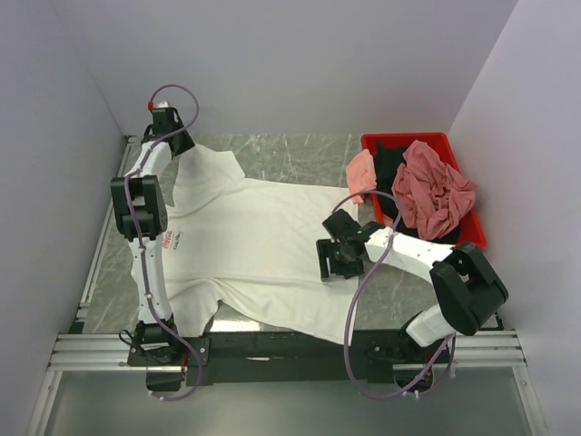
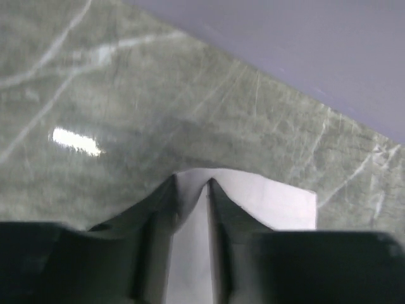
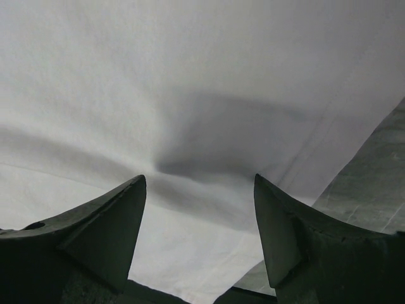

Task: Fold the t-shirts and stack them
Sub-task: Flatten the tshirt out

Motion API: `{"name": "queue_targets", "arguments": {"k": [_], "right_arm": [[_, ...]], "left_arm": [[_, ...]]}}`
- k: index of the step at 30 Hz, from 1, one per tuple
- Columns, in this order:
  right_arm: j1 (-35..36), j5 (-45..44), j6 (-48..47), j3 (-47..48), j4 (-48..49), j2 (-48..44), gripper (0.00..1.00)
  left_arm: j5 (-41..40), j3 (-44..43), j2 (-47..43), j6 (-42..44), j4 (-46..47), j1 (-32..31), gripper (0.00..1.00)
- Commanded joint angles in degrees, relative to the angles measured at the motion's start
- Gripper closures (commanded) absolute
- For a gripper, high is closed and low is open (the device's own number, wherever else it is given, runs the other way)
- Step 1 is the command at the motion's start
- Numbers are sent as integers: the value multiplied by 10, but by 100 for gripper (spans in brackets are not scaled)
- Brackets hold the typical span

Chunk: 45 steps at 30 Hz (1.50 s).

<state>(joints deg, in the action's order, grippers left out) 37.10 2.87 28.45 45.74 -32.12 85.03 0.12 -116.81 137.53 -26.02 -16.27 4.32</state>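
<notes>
1. While the white t-shirt [image 1: 254, 245] covers its middle, the grey marbled table [image 1: 300, 154] shows bare past the shirt's far edge and along its right side.
2. There's the white t-shirt itself, the biggest piece of cloth out there. It is spread nearly flat, the hem runs toward the near edge, and one corner is drawn up at the far left.
3. The red bin [image 1: 408, 138] stands just off the white t-shirt's far right corner.
4. Inside that bin, right of the white t-shirt, a dusty rose shirt [image 1: 436, 191] is heaped on top, all crumpled.
5. A black shirt [image 1: 390, 163] lies under it on the side nearer the white t-shirt. A light pink shirt [image 1: 361, 170] hangs over the bin wall, its tip close to the white t-shirt's right edge.
6. Now the right gripper [image 3: 199, 183]: it is low over the white t-shirt's right edge, fingers spread wide with nothing between them. Plain cloth with a soft crease lies below, and I cannot tell whether the tips touch it.
7. The left gripper [image 2: 191, 183] is at the white t-shirt's far left corner. Its fingers are drawn narrow, with a fold of the white cloth pinched between them.
8. Smallest of all is a little red print [image 1: 171, 240] on the white t-shirt's left side, right beside the left arm [image 1: 145, 263].
</notes>
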Motion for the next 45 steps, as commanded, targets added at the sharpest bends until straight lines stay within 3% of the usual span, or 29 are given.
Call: {"name": "queue_targets", "arguments": {"k": [1,2,4,5,6,7,15,18,25,32,45], "right_arm": [[0,-16,-7,32,12,5,24],[0,-19,-8,37,12,3,25],[0,-23,-6,44,10,0,25],[0,-26,-6,52,8,-3,24],[0,-28,-4,57,7,-5,24],[0,-28,-3,62,4,-7,24],[-24,-97,14,168,8,10,18],[-55,-109,15,203,22,36,15],[-119,-79,14,284,39,150,14],[-142,-88,-6,389,7,268,14],[-158,-58,-41,578,-79,440,16]], "left_arm": [[-16,-103,35,27,25,1,58],[-20,-119,42,30,12,1,42],[-28,-133,41,37,11,-1,30],[-33,-133,33,36,9,-2,12],[-37,-128,24,33,3,-2,3],[-32,-105,-7,25,3,-2,1],[71,121,-189,-43,-23,-40,1],[4,199,-233,-59,-63,-92,1],[-6,364,-291,-90,-17,-133,1],[-53,312,-223,-79,-64,-130,1],[-49,210,-105,-86,-95,-93,1]]}}
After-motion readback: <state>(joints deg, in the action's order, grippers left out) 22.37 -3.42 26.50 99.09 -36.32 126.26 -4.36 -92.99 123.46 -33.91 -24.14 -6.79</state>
